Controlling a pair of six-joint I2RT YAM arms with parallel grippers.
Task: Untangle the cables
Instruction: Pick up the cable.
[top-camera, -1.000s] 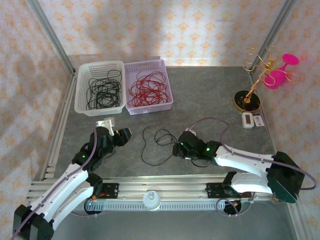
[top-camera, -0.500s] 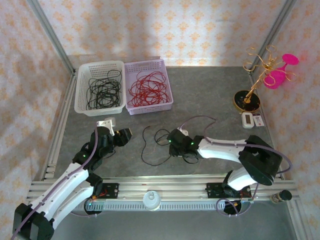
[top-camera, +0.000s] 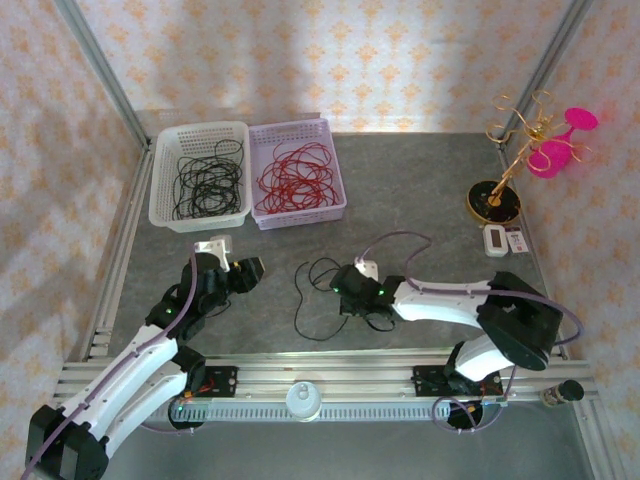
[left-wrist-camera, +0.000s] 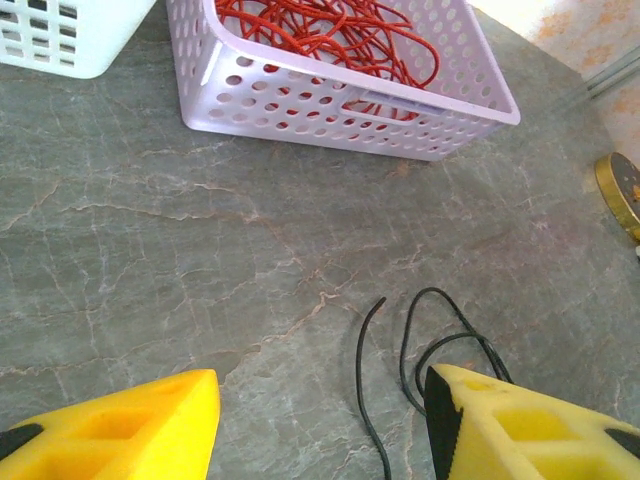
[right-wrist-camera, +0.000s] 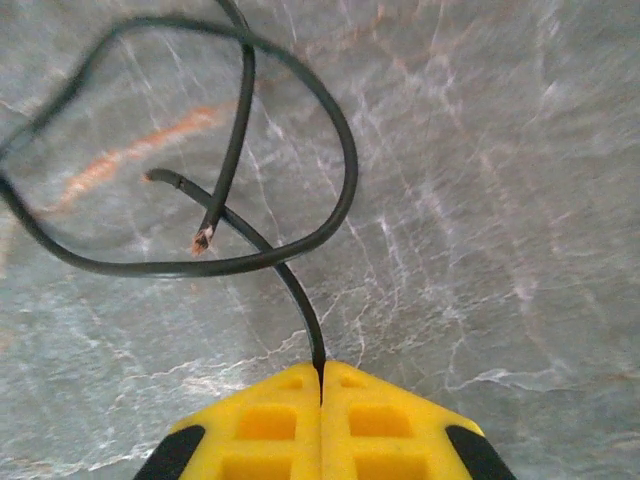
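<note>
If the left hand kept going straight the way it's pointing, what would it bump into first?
Probably the near wall of the lilac basket, across bare table. The loose black cable lies beside that line, though depth is unclear.

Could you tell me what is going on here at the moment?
The right gripper is shut on a loose black cable that lies looped on the table. The left gripper hangs open nearby, holding nothing. Other black cables sit in the white basket, and red cables in the lilac basket.
</note>
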